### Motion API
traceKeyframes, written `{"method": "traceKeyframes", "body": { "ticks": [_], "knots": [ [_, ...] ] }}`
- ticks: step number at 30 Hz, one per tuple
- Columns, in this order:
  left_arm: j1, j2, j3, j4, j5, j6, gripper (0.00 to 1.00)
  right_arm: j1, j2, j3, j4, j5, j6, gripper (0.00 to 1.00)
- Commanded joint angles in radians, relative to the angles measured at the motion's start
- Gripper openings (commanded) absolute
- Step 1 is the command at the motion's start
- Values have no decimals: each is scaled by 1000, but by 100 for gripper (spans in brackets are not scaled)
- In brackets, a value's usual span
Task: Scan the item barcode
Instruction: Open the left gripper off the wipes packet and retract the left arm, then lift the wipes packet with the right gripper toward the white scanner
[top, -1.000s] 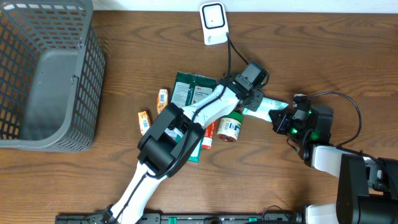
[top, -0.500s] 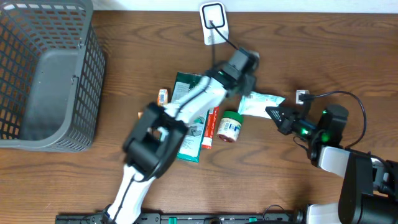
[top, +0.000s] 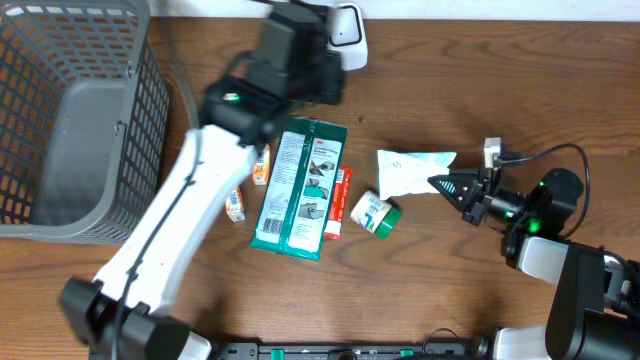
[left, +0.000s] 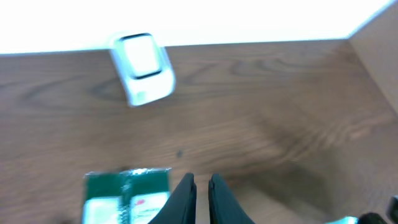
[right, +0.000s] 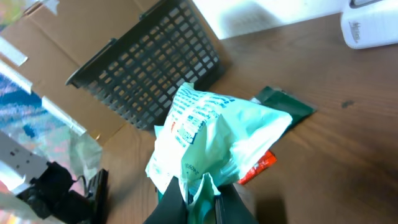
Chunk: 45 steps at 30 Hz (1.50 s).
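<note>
Item under inspection: a white pouch (top: 415, 168) with mint-green print, soft and crumpled. It sits right of centre, long side running left to right, its right edge pinched between the closed tips of the right gripper (top: 437, 183). It is held up off the wood. The scanner (top: 345, 38) is a small white unit with a dark-rimmed window, at the far edge, centre, well apart from the pouch.
</note>
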Motion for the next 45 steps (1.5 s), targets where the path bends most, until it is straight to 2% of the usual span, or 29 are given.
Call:
{"method": "traceKeyframes", "body": {
  "ticks": [1,7,14,19,21,24,28,33,36,38,40,41,43,45],
  "knots": [
    [75,-43,6,-90,6,-17,11,-8,-6,6,103,-45,169,1],
    [157,-45,6,-253,6,-17,11,-8,-6,7,236,-67,285,1],
    [172,-46,6,-324,10,-16,11,-8,-6,7,224,1,301,1],
    [172,-52,6,-328,10,-16,11,-8,-5,7,58,222,238,1],
    [172,-69,6,-328,10,-16,8,-6,-5,7,-35,347,153,1],
    [178,-120,6,-319,-1,-16,8,-6,-5,22,-140,435,40,1],
    [216,-223,6,-296,-83,-82,8,-7,-5,133,-375,439,-56,1],
    [335,-351,8,-267,-91,-139,8,21,-6,416,-888,471,-275,1],
    [424,-396,9,-272,-90,-152,15,70,-6,631,-1258,641,-462,1],
    [484,-414,9,-272,-90,-154,16,127,-6,801,-1500,856,-584,1],
    [530,-421,9,-271,-90,-159,17,190,-6,941,-1653,1046,-644,1],
    [545,-422,9,-271,-91,-159,17,219,-6,998,-1700,1115,-657,1],
    [575,-417,8,-271,-91,-159,27,284,-6,1105,-1762,1234,-677,1],
    [597,-410,8,-271,-92,-159,29,358,-6,1191,-1793,1329,-702,1]
  ]
}}
